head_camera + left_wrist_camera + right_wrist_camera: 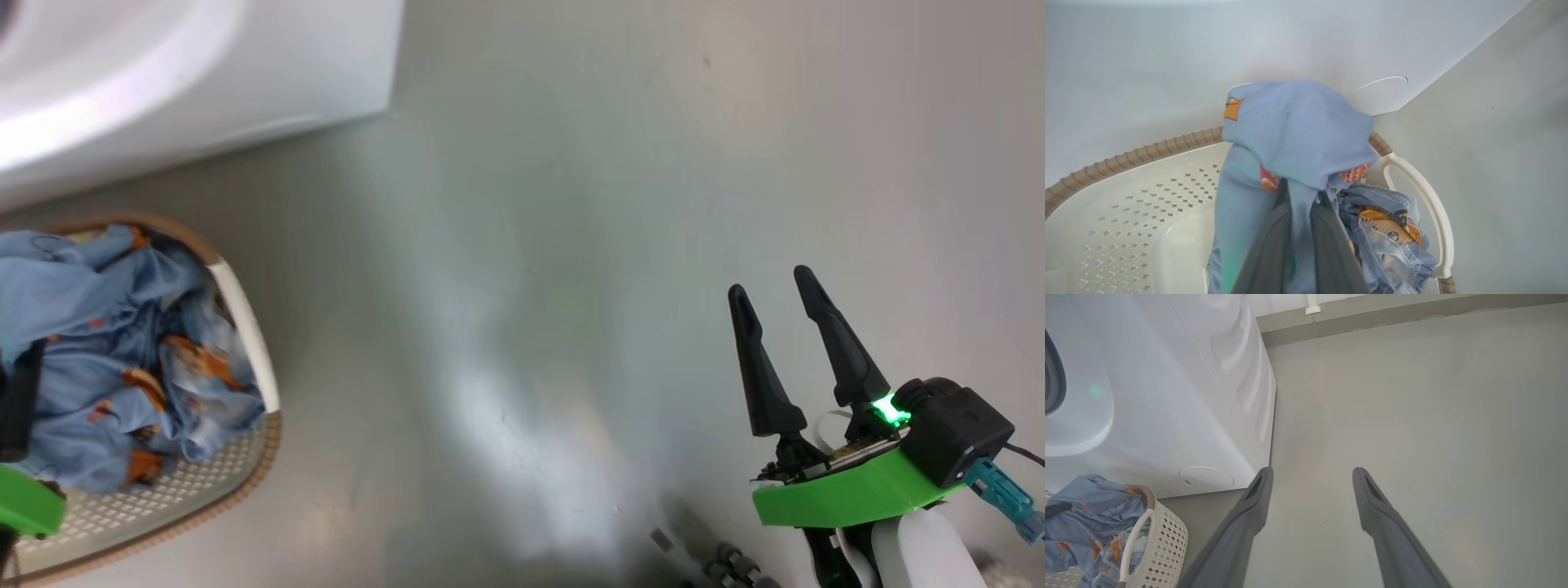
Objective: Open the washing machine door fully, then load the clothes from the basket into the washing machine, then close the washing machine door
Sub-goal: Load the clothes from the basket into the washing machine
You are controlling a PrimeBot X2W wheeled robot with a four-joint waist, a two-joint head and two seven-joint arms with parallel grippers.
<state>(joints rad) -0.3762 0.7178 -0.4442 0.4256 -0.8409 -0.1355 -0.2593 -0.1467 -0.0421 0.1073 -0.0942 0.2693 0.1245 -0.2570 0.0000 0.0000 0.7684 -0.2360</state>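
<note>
The basket stands on the floor at the lower left, in front of the white washing machine. Light blue clothes with orange prints are heaped in it. My left gripper is shut on a fold of the clothes, and the bunched cloth stands above the basket's floor. In the head view that gripper shows at the left edge, over the heap. My right gripper is open and holds nothing, over bare floor to the right. The washing machine door is partly in view.
The machine's round filter cap sits low on its front, just above the basket. A dark curved edge shows at the machine's far left. Grey floor runs to a wall skirting at the back.
</note>
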